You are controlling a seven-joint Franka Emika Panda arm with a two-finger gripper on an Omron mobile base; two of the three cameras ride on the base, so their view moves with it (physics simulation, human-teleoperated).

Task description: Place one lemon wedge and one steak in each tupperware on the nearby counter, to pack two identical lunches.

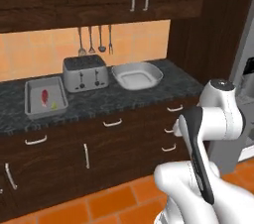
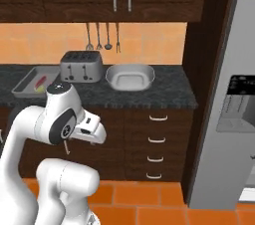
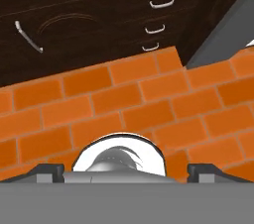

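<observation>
On the desk [image 1: 99,104], a steak [image 1: 44,96] and a lemon wedge [image 1: 54,104] are seen lying apart inside the flat grey tray [image 1: 30,100] left of the toaster [image 1: 85,73], the pale tub [image 1: 137,76] sits right of it, and the end effector [image 3: 126,171] is held wide over orange floor tiles [image 3: 124,104].

On the bench [image 1: 99,101], the toaster [image 1: 85,73] stands between two containers: the shallow tray [image 1: 30,101] to its left, the deeper tub [image 1: 137,76] to its right. A steak [image 1: 44,96] and a lemon wedge [image 1: 54,104] lie side by side in the tray. Utensils [image 1: 94,39] hang on the wall behind the toaster. Drawers [image 2: 157,139] sit below the bench, a refrigerator [image 2: 234,94] to the right.
</observation>
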